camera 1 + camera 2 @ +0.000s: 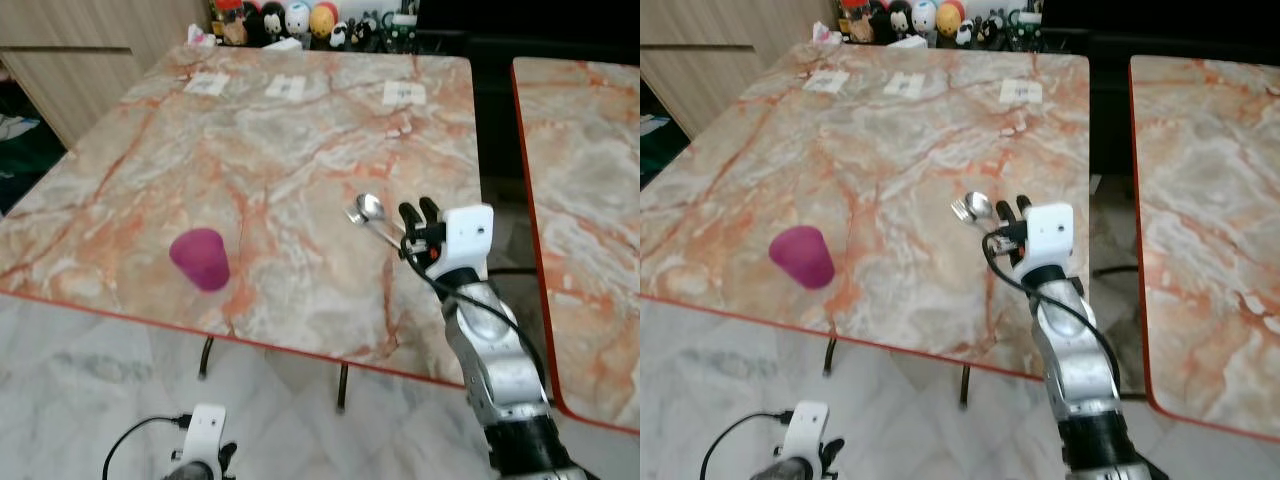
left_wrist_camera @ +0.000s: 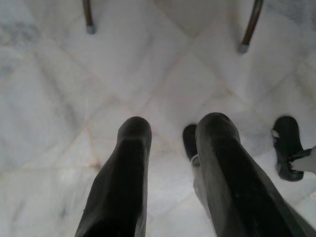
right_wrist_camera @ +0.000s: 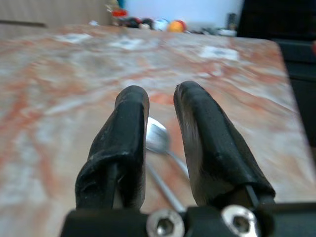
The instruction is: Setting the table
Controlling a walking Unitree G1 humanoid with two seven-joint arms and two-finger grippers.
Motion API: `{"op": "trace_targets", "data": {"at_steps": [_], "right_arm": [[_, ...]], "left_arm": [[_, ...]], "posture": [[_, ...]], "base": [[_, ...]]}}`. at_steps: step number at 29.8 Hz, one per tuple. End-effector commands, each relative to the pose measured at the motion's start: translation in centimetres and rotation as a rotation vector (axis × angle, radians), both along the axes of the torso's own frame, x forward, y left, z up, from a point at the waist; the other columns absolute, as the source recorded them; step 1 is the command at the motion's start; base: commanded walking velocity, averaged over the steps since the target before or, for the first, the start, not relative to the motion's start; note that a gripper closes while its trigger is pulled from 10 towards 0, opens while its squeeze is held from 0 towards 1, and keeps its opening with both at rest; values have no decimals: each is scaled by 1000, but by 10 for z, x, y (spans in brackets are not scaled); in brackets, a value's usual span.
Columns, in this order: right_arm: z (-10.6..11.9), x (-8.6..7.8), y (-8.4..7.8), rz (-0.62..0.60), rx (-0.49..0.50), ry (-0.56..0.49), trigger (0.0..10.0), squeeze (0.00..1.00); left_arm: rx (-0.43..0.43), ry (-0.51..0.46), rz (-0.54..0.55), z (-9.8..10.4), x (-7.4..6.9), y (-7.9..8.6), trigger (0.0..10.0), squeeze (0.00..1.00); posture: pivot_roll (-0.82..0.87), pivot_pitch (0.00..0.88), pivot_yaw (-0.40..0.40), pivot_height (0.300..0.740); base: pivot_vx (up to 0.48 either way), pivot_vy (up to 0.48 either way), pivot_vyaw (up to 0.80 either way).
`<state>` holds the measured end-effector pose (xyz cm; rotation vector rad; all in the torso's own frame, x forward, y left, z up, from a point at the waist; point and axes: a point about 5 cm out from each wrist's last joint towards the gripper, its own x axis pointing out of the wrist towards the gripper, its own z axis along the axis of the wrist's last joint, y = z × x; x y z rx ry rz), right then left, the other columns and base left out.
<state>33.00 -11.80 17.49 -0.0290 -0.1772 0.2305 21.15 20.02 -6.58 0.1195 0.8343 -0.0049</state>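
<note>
- Cutlery step in hand, by the look of it: spoon [image 1: 371, 208] and fork [image 1: 962, 210] lie touching near the table's [image 1: 300, 150] right edge, toward the near corner.
- Right gripper [image 1: 420, 213] just behind them, fingers slightly apart, gripping nothing.
- Next: probably a lower, closer reach to straddle one handle.
- Pink cup [image 1: 200, 258] upright near the front edge.
- Left gripper [image 2: 173, 143] idle above the floor, parted.

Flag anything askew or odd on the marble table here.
The pink cup stands mouth-up near the table's front edge. The spoon and fork lie overlapped and diagonal near the right edge, under the right claw, rather than side by side. Nothing is spilled or broken.
</note>
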Motion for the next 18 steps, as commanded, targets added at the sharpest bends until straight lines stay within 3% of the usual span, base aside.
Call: {"op": "trace_targets", "data": {"at_steps": [1,18], "right_arm": [[-1,0,4,20,1,5,10000,0],[-3,-4,7,48,-2,-10,10000,0]], "left_arm": [[13,36,10,-5,-12,7,10000,0],[15,39,4,-6,-13,7,10000,0]], "posture": [[-125,132,49,740],[-126,102,50,740]], "base": [[0,0,0],[220,0,77]]}}
